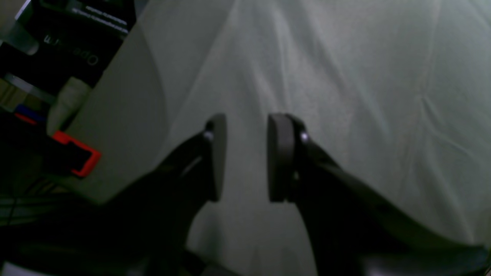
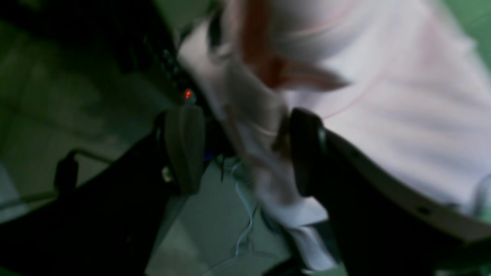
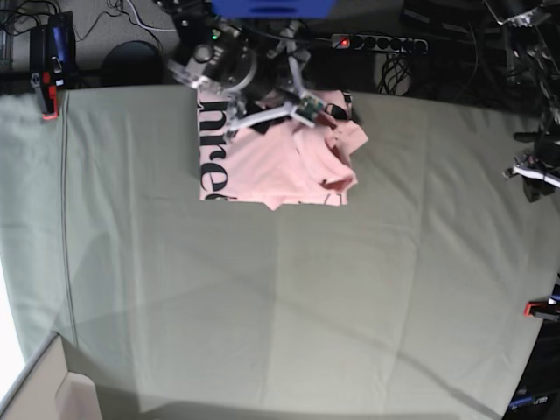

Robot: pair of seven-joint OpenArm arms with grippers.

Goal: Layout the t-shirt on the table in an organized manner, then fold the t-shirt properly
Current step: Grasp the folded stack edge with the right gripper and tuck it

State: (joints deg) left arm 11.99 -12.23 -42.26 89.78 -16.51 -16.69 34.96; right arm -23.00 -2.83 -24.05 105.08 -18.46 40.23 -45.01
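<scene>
The t-shirt (image 3: pixel 276 157), light pink with black lettering along its left side, lies bunched and partly folded at the far middle of the table (image 3: pixel 280 289). My right gripper (image 3: pixel 293 103) hovers over its far edge. In the right wrist view that gripper (image 2: pixel 243 115) is open wide, and a blurred fold of the t-shirt (image 2: pixel 383 96) runs between its fingers, close against the right finger (image 2: pixel 307 149). My left gripper (image 1: pixel 247 119) is open with nothing between its pads, above bare table cloth (image 1: pixel 345 76). In the base view the left arm (image 3: pixel 532 168) sits at the right edge.
Red clamps (image 3: pixel 50 109) (image 3: pixel 538 308) grip the table edges, and one clamp (image 1: pixel 78 153) shows left of my left gripper by the table's edge. A power strip (image 3: pixel 376 42) and cables lie behind the table. Floor and loose cables (image 2: pixel 238 230) show under the right gripper.
</scene>
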